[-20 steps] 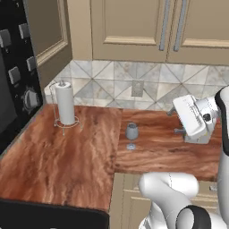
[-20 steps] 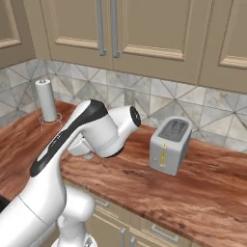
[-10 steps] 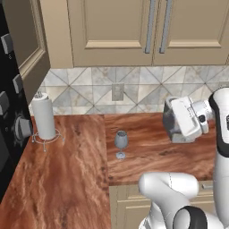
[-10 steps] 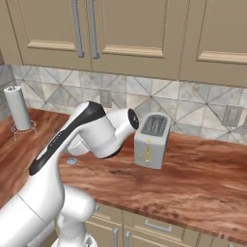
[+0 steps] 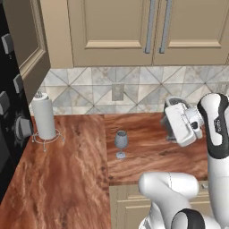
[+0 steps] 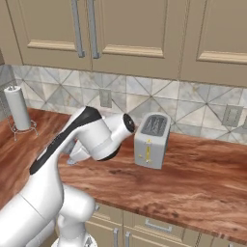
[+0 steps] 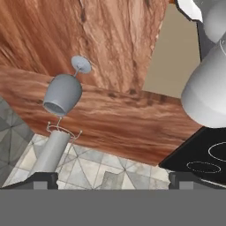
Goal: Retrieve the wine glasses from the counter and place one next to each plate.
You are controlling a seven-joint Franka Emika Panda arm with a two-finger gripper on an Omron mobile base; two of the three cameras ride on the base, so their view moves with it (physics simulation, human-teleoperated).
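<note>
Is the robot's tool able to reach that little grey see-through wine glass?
Probably yes. The little grey see-through wine glass stands alone on the reddish-brown wooden counter, and the open tool faces it with nothing between them.

Even, bright, rendered light with no glare. Only a faint soft shadow sits under the wine glass (image 5: 120,144) on the surface (image 5: 67,179). Edges look slightly coarse, nothing is blurred or distorted.
</note>
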